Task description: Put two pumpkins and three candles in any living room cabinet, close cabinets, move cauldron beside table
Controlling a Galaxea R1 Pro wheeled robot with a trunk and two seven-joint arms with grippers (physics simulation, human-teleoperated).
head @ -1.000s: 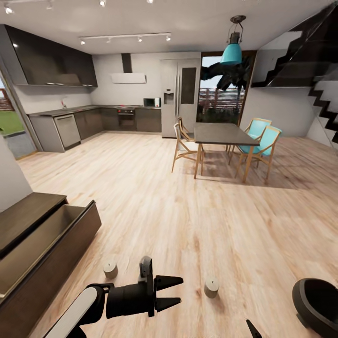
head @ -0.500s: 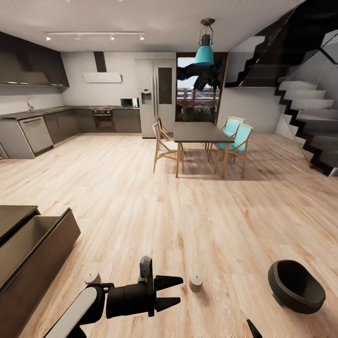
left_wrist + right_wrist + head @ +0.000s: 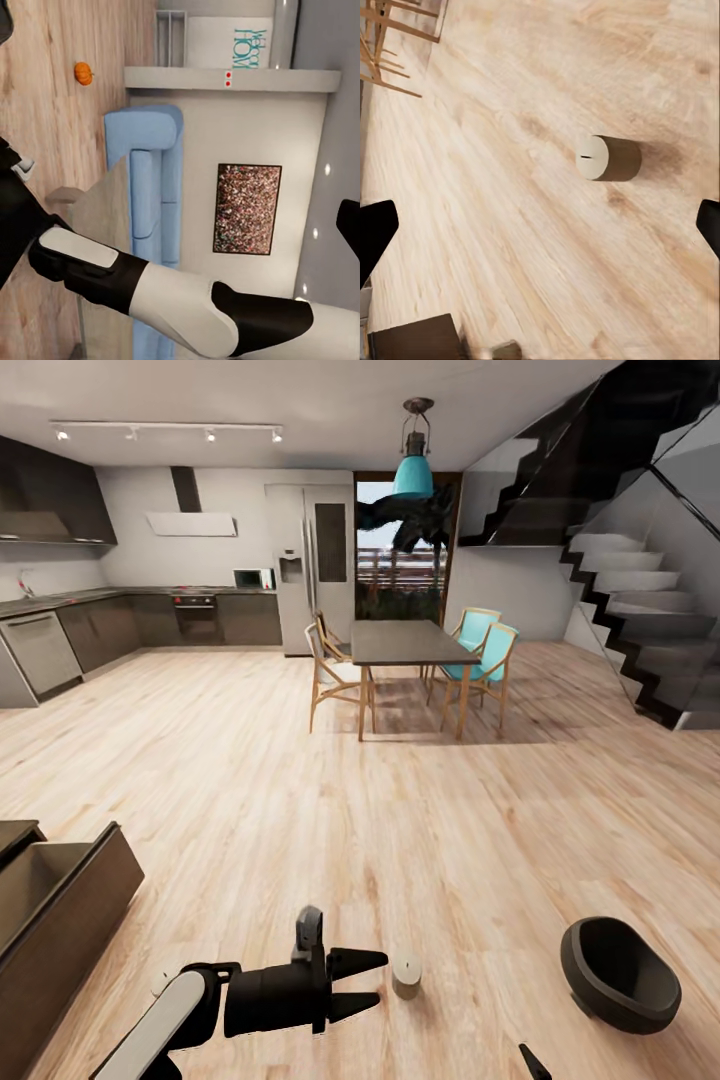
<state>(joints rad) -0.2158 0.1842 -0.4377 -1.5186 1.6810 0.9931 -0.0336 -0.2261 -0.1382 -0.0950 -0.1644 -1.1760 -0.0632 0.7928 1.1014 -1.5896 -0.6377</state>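
One pale candle (image 3: 406, 973) stands on the wood floor just beyond the tips of my left gripper (image 3: 368, 982), which is open and holds nothing. In the right wrist view the same candle (image 3: 607, 157) sits on the floor ahead of my right gripper (image 3: 542, 226), whose dark fingertips are spread wide apart. A second candle (image 3: 162, 980) peeks out behind my left forearm. The black cauldron (image 3: 620, 972) rests on the floor at lower right. The dark-brown cabinet (image 3: 70, 905) stands at lower left with a drawer pulled out. An orange pumpkin (image 3: 83, 73) lies on the floor in the left wrist view.
A dining table (image 3: 400, 642) with wooden and teal chairs (image 3: 480, 655) stands mid-room. A staircase (image 3: 640, 630) rises at right, and the grey kitchen (image 3: 60, 635) lines the back left. A blue sofa (image 3: 150, 225) shows in the left wrist view. Open floor lies ahead.
The head view has swung to the right, so cabinet, candles and cauldron slide left in the picture. Both arms keep the same pose and both grippers stay open.
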